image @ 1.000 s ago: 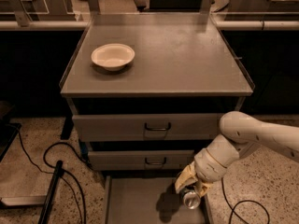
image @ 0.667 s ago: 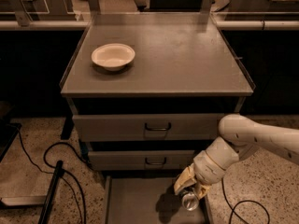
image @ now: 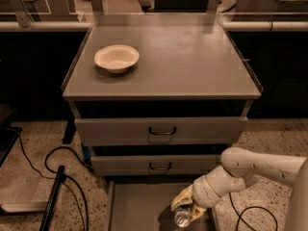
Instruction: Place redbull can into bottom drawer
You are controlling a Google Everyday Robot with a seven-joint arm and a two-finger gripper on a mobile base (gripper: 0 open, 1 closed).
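The yellowish fingers (image: 183, 196) of the gripper (image: 186, 207) are clasped round the slim silver metal redbull can (image: 181, 217). Its shiny round end faces the camera, a hold that probably keeps it from slipping while it is lowered. Directly beneath them lies the pulled-out grey metal bottom drawer (image: 139, 206). Behind and above sit two closed upper drawers with dark handles (image: 161, 130). Far up-left, a white round bowl (image: 116, 58) rests on the grey cabinet top (image: 192, 57).

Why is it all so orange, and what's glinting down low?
Camera view: dim warm light tints everything amber; the glint is the shiny end of the redbull can, held by the gripper above the bottom drawer, whose floor carries their shadow.
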